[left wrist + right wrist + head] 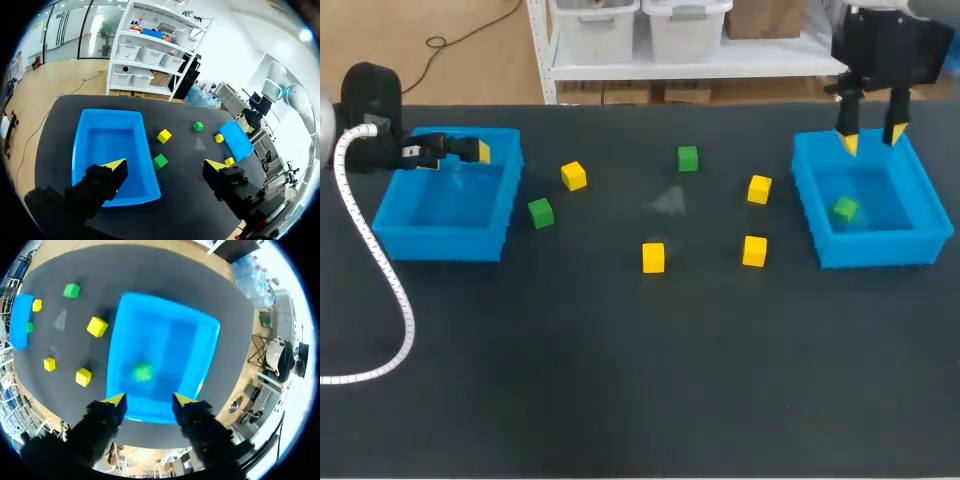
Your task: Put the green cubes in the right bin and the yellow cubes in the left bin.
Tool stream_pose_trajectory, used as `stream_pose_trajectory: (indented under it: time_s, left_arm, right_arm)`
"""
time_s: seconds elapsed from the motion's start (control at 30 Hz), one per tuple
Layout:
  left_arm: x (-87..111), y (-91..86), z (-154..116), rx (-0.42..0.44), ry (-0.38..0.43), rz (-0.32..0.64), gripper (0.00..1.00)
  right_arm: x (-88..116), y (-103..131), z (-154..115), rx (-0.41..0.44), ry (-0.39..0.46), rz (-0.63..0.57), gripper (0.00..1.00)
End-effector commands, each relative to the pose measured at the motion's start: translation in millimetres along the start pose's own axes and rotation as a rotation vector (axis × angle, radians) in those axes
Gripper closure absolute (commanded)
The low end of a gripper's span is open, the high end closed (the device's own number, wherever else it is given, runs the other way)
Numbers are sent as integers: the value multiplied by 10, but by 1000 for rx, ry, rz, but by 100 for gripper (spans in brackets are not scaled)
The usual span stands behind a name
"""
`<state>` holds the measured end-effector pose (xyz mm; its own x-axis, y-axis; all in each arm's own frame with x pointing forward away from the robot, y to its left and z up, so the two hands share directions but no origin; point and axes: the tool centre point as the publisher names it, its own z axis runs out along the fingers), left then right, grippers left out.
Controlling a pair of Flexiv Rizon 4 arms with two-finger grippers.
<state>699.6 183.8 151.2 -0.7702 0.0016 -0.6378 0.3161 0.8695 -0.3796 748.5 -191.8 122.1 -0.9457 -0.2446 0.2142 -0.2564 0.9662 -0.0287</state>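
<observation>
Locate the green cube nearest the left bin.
The green cube lies on the table at the head view's left, just off the right wall of the left bin, a yellow cube farther back.

No readable text, cubes unmarked, bins unmarked, no numbers legible

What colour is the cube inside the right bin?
The cube is green; right wrist view shows it best.
</observation>
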Motion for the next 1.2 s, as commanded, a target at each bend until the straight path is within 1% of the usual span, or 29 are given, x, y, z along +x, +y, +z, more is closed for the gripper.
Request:
stream_pose_trajectory:
  time_s: [0.03, 0.13, 0.17, 0.23, 0.3, 0.33, 0.4, 0.53, 0.6, 0.67, 0.9, 1.07, 1.2]
  left_arm:
    - [12, 14, 2, 6, -5, 1, 0]
    - [12, 14, 2, 6, -5, 1, 0]
    - [12, 14, 2, 6, -5, 1, 0]
    - [12, 14, 2, 6, -5, 1, 0]
    - [12, 14, 2, 6, -5, 1, 0]
    - [12, 14, 2, 6, -5, 1, 0]
    - [12, 14, 2, 6, -5, 1, 0]
    - [12, 14, 2, 6, -5, 1, 0]
    - [12, 14, 2, 6, -5, 1, 0]
    - [12, 14, 2, 6, -5, 1, 0]
    - [12, 14, 2, 6, -5, 1, 0]
    - [12, 14, 2, 6, -5, 1, 0]
    - [12, 14, 2, 6, -5, 1, 0]
  right_arm:
    - [-187, 164, -159, 18, -374, -45, 0]
    - [-515, 355, -310, 31, -401, -113, 0]
    - [-661, 440, -365, 39, -407, -144, 0]
    - [-893, 558, -414, 52, -408, -188, 0]
    - [-1121, 658, -405, 47, -395, -214, 0]
    - [-1192, 695, -395, 43, -389, -221, 0]
    - [-1410, 847, -337, 26, -366, -246, 0]
    - [-1660, 1109, -211, 3, -321, -269, 0]
    - [-1725, 1224, -134, -16, -297, -270, 0]
    - [-1764, 1340, -53, -17, -268, -279, 0]
    - [-1813, 1680, 216, -25, -188, -330, 0]
    - [-1861, 1806, 353, -32, -155, -342, 0]
    - [-1919, 1850, 421, -35, -145, -346, 0]
